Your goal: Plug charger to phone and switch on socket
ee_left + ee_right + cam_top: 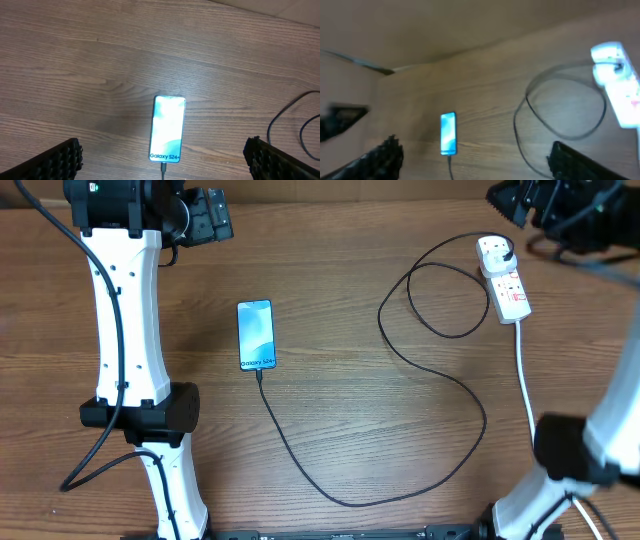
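The phone (256,334) lies flat on the wooden table with its blue-teal screen lit. The charger cable (400,480) runs from the phone's lower edge in a long loop to the white plug seated in the white socket strip (504,280) at the far right. The connector tip sits in the phone's bottom edge (163,168). My left gripper (205,218) is open and empty, high at the far left; the phone (167,129) lies between its fingers in the left wrist view. My right gripper (520,200) is open and empty, raised near the socket (615,80). The right wrist view is blurred and shows the phone (448,133).
The socket's thick white cord (524,380) runs toward the near right edge. My two arm bases stand at the near left (140,415) and near right (570,450).
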